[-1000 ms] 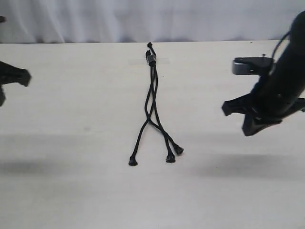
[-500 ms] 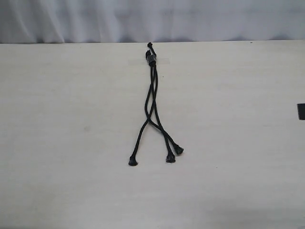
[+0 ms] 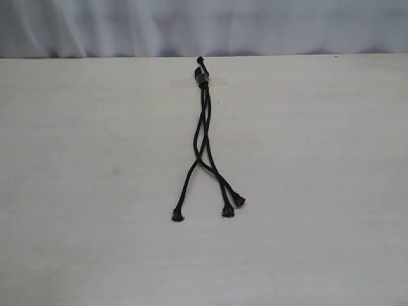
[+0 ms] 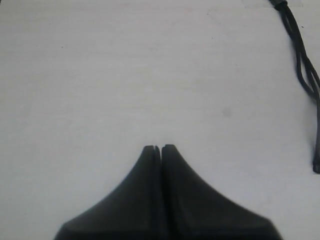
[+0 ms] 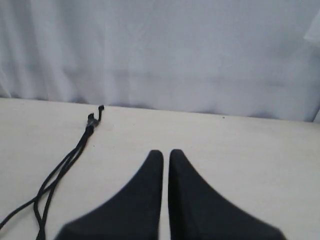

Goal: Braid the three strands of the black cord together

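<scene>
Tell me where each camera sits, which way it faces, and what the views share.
Exterior: off the arms, high, looking down across the table at the black cord, toward the white curtain; no arm shows.
Left wrist: on the left arm, looking down past the shut left gripper at table, cord partly in frame.
Right wrist: on the right arm, raised, looking across the table past the shut right gripper toward the curtain.
Shared: all three show the cord; exterior and right wrist also share the curtain.
</scene>
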`<control>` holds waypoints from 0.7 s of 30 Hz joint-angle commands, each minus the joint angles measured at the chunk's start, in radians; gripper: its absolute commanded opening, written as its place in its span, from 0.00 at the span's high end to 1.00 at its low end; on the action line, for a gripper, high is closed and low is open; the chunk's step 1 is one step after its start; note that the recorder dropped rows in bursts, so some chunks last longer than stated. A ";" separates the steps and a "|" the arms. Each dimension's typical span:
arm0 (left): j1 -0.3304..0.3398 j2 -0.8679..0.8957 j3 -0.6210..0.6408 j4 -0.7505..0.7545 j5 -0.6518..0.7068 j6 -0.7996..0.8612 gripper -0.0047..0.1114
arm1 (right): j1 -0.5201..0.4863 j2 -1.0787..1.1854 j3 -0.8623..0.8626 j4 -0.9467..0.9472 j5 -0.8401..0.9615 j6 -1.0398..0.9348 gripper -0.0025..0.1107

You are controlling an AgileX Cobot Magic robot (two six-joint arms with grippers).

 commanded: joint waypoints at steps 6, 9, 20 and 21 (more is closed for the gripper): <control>0.000 -0.002 0.001 0.001 -0.006 0.005 0.96 | 0.003 -0.167 0.004 -0.008 -0.011 -0.001 0.94; 0.000 -0.002 0.001 0.001 -0.006 0.005 0.96 | 0.003 -0.207 0.041 0.000 -0.049 -0.001 0.94; 0.000 -0.002 0.001 0.001 -0.006 0.005 0.96 | -0.127 -0.313 0.356 0.101 -0.169 -0.001 0.94; 0.000 -0.002 0.001 0.001 -0.006 0.005 0.96 | -0.136 -0.313 0.374 0.101 -0.169 -0.001 0.94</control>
